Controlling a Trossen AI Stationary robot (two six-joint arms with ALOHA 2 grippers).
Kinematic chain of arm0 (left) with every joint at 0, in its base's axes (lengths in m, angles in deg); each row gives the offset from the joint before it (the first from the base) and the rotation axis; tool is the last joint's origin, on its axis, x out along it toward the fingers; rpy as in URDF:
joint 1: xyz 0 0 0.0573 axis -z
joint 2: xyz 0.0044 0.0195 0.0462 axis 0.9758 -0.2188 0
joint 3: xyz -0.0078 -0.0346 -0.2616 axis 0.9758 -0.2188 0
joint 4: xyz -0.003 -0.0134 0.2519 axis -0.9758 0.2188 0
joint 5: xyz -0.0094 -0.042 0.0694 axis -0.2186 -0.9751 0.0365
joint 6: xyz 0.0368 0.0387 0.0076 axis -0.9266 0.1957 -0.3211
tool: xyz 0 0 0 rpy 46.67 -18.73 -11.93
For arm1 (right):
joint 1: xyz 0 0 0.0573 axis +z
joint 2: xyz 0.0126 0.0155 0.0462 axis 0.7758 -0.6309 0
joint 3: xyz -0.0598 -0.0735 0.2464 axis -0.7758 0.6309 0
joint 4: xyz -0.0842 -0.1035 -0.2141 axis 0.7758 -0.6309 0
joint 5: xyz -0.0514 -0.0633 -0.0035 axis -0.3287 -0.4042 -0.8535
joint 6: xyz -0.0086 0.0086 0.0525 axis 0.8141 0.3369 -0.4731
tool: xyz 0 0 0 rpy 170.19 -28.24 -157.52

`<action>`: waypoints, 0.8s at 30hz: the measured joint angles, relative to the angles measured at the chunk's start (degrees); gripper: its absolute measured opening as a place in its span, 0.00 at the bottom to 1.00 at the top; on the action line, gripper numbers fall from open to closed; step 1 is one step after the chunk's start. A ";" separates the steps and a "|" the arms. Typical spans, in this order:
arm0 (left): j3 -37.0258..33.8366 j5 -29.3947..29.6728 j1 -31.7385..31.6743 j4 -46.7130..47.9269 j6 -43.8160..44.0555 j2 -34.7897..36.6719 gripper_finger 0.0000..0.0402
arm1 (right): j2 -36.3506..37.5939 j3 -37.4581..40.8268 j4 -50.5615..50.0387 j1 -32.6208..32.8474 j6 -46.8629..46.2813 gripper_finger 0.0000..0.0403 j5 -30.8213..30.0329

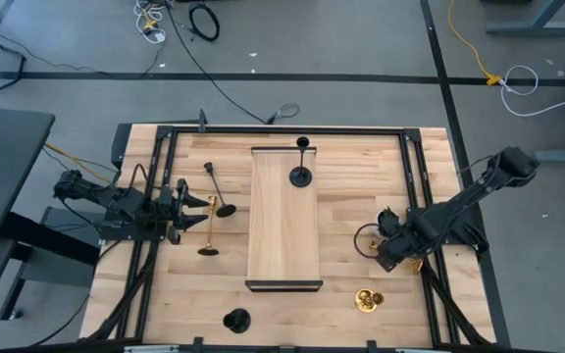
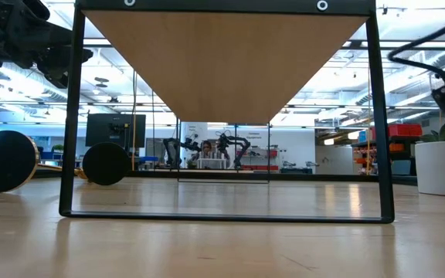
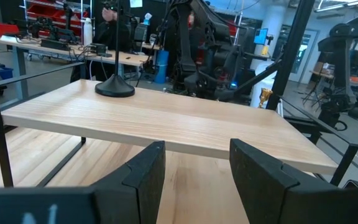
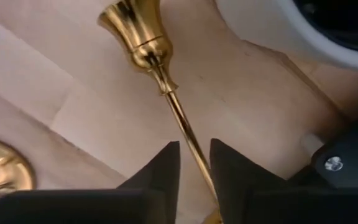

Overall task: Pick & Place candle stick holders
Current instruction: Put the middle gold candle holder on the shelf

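On the table's right side a gold candle stick holder (image 4: 157, 74) lies on its side beside a white pot (image 4: 303, 31). My right gripper (image 4: 194, 152) points down over it, slightly open, with the thin stem between its fingers. A black holder (image 1: 302, 175) stands on its base at the far end of the raised wooden shelf (image 1: 284, 235). A black holder (image 1: 219, 191) and a gold one (image 1: 209, 227) lie left of the shelf. Close by them my left gripper (image 3: 194, 168) waits level and open, holding nothing. My right gripper comes from above with its fingers across the gold holder's stem (image 4: 188, 134), below the cup. A gap shows between the stem and one finger (image 4: 166, 168). The stem runs close under the other finger (image 4: 229, 171); I cannot tell whether they touch. The holder lies flat on the table.
Another gold holder (image 1: 368, 300) stands near the front right, and a black one (image 1: 235, 320) near the front edge. The shelf stands on thin black legs (image 2: 68, 116) with free room under it. A black frame runs along the table's sides.
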 joint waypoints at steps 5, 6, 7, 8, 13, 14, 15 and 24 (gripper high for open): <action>0.01 0.01 0.00 0.00 0.00 0.00 0.45 | -2.37 -0.01 0.72 0.00 0.86 0.34 0.62; 0.01 0.01 0.00 0.00 0.00 0.00 0.45 | -2.71 -0.01 0.70 0.00 1.12 0.36 0.64; 0.01 0.01 -0.01 0.00 0.00 0.00 0.45 | -3.12 -0.01 0.66 0.00 1.44 0.37 0.68; 0.01 0.01 0.01 0.00 0.00 0.00 0.45 | -3.48 0.00 0.70 -0.01 1.71 0.39 0.74; 0.01 0.01 -0.01 0.00 -0.02 0.00 0.45 | -5.41 -0.01 1.72 0.00 2.63 0.43 0.87; 0.01 0.01 -0.01 0.00 0.00 0.00 0.45 | -5.81 -0.01 2.17 0.00 3.03 0.43 0.87; 0.01 0.01 0.01 0.00 0.00 0.00 0.45 | -6.20 -0.01 2.51 0.00 3.76 0.44 0.87; 0.01 0.01 0.01 0.00 0.00 0.00 0.45 | -8.01 -0.01 3.22 0.00 5.18 0.38 0.41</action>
